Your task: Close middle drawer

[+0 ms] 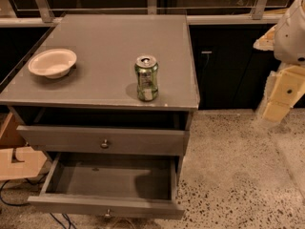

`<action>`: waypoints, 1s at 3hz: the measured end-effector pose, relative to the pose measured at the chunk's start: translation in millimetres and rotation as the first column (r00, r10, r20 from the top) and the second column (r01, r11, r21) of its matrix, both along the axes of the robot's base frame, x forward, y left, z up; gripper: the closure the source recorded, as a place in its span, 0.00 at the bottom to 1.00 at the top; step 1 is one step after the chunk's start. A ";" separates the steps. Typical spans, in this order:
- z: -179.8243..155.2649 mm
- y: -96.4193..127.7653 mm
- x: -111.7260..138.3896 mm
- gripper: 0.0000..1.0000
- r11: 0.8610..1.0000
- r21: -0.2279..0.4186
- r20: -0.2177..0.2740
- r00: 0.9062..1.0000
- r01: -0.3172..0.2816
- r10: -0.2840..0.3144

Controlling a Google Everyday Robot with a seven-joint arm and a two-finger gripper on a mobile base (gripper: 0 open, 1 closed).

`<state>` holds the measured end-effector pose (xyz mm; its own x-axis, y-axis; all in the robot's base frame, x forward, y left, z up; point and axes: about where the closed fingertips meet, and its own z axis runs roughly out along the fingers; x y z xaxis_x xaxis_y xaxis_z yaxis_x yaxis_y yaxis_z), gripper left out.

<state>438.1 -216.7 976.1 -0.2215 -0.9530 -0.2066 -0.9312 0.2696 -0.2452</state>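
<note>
The middle drawer (109, 178) of the grey cabinet is pulled far out and shows its plain grey inside. Its flat front (71, 205) with a small round metal knob (108, 214) lies at the bottom edge of the view. My gripper (280, 97) is at the far right, higher than the cabinet top. It hangs below the white arm housing (291, 32), well to the right of the drawer and touching nothing.
The drawer above (102, 140) stands slightly out, with a dark gap under the countertop. On the countertop (109, 42) stand a green can (146, 78) and a white bowl (52, 62). Wooden pieces (16, 159) and cables lie on the floor at the left. Speckled floor (238, 175) lies at the right.
</note>
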 end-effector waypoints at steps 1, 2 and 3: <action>0.0 0.0 0.0 0.00 1.000 0.000 0.000 1.000 0.000 0.000; 0.0 0.0 0.0 0.18 1.000 0.000 0.000 1.000 0.000 0.000; 0.0 0.0 0.0 0.41 1.000 0.000 0.000 1.000 0.000 0.000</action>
